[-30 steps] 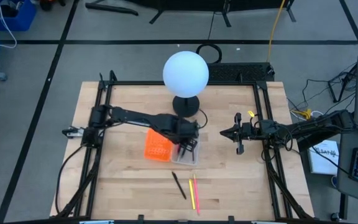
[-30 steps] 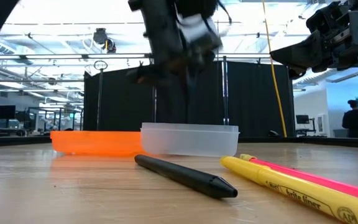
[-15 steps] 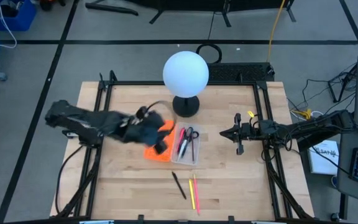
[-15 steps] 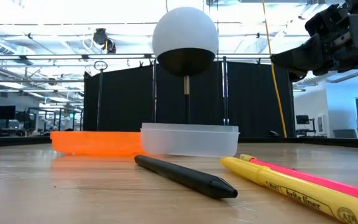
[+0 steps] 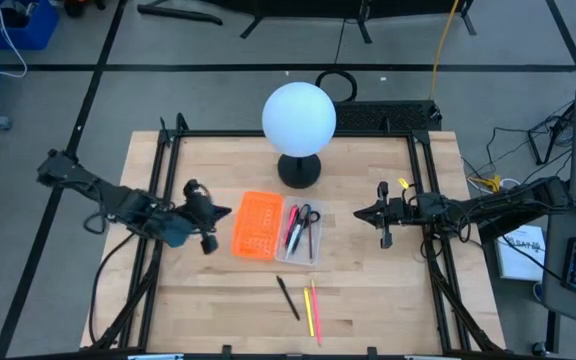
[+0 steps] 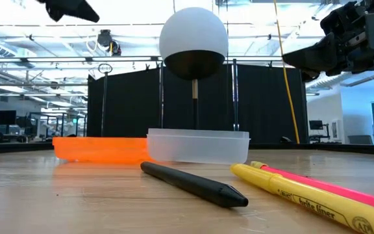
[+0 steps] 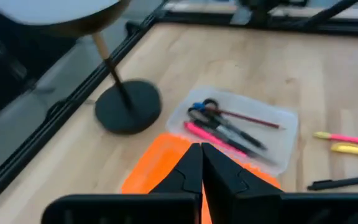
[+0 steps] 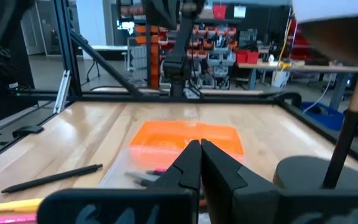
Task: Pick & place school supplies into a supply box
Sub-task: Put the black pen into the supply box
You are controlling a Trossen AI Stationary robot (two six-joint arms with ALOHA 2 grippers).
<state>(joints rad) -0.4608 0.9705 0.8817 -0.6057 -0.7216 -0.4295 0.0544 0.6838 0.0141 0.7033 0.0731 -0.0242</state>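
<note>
High view: left gripper (image 5: 211, 228) withdrawn from supply box (image 5: 300, 233), fingers now closed, empty; scissors (image 5: 308, 215) inside.

Orange perforated panel (image 5: 256, 225), translucent clear box (image 5: 301, 258)

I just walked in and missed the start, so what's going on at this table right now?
A two-armed robot is sorting school supplies into a clear supply box at mid-table. Scissors and a few pens already lie inside it. A black pen, a yellow pen and a pink pen are on the table in front of the box. The left gripper is shut and empty at the left side, beside the orange panel. The right gripper waits shut at the right.
</note>
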